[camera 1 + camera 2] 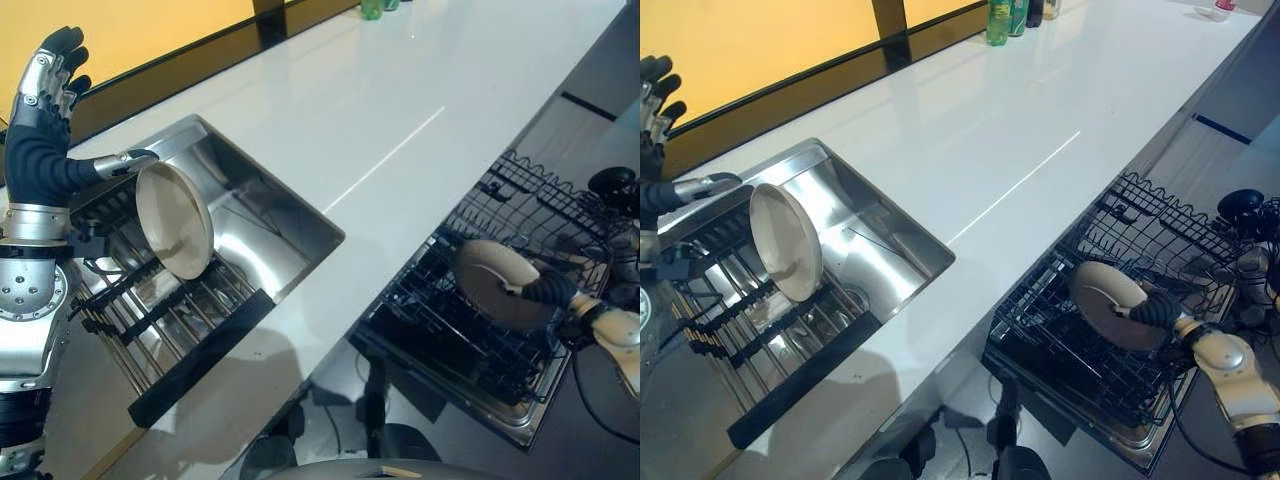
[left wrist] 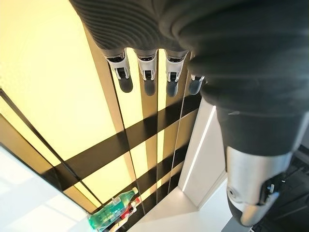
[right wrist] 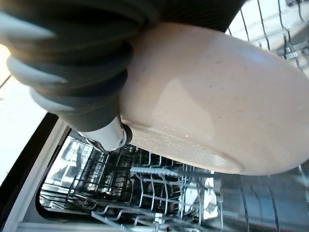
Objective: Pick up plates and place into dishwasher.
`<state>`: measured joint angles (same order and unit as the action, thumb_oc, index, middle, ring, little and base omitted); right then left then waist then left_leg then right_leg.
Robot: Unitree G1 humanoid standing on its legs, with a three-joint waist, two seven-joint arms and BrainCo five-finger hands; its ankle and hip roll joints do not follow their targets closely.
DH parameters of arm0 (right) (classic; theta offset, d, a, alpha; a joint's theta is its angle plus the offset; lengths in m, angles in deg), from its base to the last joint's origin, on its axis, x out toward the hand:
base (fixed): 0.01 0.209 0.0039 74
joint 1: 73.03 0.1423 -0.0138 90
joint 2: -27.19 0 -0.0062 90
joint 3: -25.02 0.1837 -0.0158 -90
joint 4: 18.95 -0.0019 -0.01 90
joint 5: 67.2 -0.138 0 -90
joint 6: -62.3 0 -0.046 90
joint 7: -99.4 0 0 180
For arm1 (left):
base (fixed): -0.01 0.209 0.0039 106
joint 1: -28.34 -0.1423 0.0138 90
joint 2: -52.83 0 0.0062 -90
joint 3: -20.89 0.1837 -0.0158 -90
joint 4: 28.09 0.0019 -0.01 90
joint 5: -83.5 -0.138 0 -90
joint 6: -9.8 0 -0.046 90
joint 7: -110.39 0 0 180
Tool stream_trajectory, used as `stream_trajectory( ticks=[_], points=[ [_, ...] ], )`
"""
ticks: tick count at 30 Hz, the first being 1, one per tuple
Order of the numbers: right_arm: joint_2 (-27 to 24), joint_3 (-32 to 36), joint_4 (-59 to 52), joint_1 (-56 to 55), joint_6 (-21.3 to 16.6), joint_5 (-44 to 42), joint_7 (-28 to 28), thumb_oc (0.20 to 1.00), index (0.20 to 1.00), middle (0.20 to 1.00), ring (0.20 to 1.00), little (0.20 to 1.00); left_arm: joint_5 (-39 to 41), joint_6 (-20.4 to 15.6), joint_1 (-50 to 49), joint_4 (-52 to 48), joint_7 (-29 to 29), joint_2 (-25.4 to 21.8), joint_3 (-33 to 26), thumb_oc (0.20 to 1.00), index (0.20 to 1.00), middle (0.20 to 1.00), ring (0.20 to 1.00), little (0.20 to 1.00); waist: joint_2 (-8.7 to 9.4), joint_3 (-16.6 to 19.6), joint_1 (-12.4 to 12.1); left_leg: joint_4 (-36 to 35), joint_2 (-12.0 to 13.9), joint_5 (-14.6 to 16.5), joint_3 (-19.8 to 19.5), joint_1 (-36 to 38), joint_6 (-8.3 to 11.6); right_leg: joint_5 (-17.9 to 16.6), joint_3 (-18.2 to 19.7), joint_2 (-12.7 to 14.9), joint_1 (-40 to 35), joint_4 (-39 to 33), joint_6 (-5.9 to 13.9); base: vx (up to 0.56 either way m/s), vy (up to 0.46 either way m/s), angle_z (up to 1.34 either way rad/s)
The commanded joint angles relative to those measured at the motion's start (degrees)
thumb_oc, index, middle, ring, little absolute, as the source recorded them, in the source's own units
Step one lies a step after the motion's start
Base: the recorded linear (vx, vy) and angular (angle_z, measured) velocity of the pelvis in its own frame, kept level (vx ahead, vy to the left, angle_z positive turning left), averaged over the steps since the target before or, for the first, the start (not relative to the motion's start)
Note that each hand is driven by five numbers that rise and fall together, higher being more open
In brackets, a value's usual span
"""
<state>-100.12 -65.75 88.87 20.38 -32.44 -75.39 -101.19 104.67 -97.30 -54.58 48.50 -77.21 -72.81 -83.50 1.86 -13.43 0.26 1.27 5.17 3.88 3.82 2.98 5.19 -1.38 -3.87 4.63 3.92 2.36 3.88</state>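
- Right hand (image 1: 1155,312) closed on a cream plate (image 1: 1105,298), holding it over the open dishwasher rack (image 1: 1140,225) at the right, low beside the desk (image 1: 970,130); not yet slotted between the wires.
- Left hand (image 1: 40,105) raised at the far left with fingers straight, grasping nothing, thumb near the rim of a second plate (image 1: 175,220).
- Second plate on edge in the drying rack (image 1: 150,320) over the sink (image 1: 250,215), not yet picked up.
- Judged roughly midway: one plate about to go in, one left.

Bare white countertop (image 1: 400,110) lies open; upright wire tines of the dishwasher rack (image 1: 1140,240) crowd the space below.
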Motion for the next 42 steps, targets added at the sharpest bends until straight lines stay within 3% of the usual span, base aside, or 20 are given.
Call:
stream_trajectory(
  ticks=[1,6,14,20,27,33,36,42],
  points=[
    [-6.1,-4.2,0.5,5.0,-0.8,1.2,-3.4,0.200,0.200,0.200,0.200,0.200,1.9,-2.5,4.3,1.0,-2.1,-3.5,2.9,1.000,1.000,1.000,1.000,1.000,1.53,1.2,-1.5,5.3,-0.5,0.7,-1.2,-6.2,-1.43,2.8,-1.6,1.1,0.9,2.9,1.89,-0.04,-0.055,-0.03],
    [-6.3,-9.9,3.7,7.7,0.0,-0.5,-9.5,0.200,0.200,0.200,0.200,0.200,1.6,-2.7,7.1,1.8,-2.6,-4.4,5.1,1.000,1.000,1.000,1.000,1.000,1.23,-0.2,-2.0,6.1,-0.7,0.4,-1.4,-7.6,-1.15,2.7,-1.6,1.2,1.0,2.5,1.52,-0.04,-0.043,-0.02],
    [-3.7,-18.8,14.5,13.2,-2.1,-0.4,-13.9,0.200,0.200,0.200,0.200,0.200,1.4,-2.4,12.9,3.5,-3.6,-5.2,9.4,1.000,1.000,1.000,1.000,1.000,0.22,-2.5,-3.0,7.8,-0.9,0.0,-2.2,-10.0,-0.86,2.8,-2.0,1.6,1.3,2.5,0.98,-0.05,-0.032,0.02],
    [-0.6,-25.2,19.4,16.1,-1.5,-0.5,-16.6,0.200,0.200,0.200,0.200,0.200,0.5,-1.6,16.5,3.6,-4.6,-4.5,12.0,1.000,1.000,1.000,1.000,1.000,-0.85,-4.1,-3.5,9.3,-1.1,-0.3,-3.0,-11.7,-0.70,3.1,-2.1,1.8,1.8,3.0,0.34,-0.02,-0.010,0.02],
    [4.6,-27.5,28.4,17.3,-2.1,-1.3,-17.4,0.200,0.200,0.200,0.200,0.200,-0.1,-1.0,19.2,4.2,-3.6,-3.0,13.2,1.000,1.000,1.000,1.000,1.000,-1.92,-5.1,-3.9,10.4,-1.1,-0.5,-3.6,-12.8,-0.52,3.4,-2.4,1.8,1.9,3.2,-0.12,0.00,-0.004,0.00],
    [8.3,-28.5,34.6,15.9,0.1,2.2,-21.1,0.200,0.200,0.200,0.200,0.200,-0.1,-0.4,20.7,4.2,-3.6,-2.6,13.5,1.000,1.000,1.000,1.000,1.000,-2.80,-5.5,-4.0,10.6,-1.1,-0.6,-3.9,-13.1,-0.46,3.6,-2.3,1.8,1.7,3.1,-0.49,0.00,0.000,0.00],
    [9.5,-29.6,37.7,14.5,0.1,5.0,-21.7,0.200,0.200,0.200,0.200,0.200,-0.1,0.5,21.4,3.6,-3.5,-2.4,13.9,1.000,1.000,1.000,1.000,1.000,-2.85,-5.6,-4.2,10.6,-1.1,-0.6,-4.0,-12.9,-0.46,3.6,-2.3,1.8,1.3,3.0,-0.55,0.00,0.000,0.00],
    [10.3,-28.0,37.5,12.3,1.9,2.7,-20.4,0.200,0.200,0.200,0.200,0.200,0.5,1.3,21.6,3.3,-2.1,-2.4,13.5,1.000,1.000,1.000,1.000,1.000,-2.17,-5.0,-4.4,10.4,-1.0,-0.4,-4.2,-12.0,-0.45,3.6,-2.1,1.5,0.1,2.4,-0.49,0.01,-0.023,0.10]
  ],
)
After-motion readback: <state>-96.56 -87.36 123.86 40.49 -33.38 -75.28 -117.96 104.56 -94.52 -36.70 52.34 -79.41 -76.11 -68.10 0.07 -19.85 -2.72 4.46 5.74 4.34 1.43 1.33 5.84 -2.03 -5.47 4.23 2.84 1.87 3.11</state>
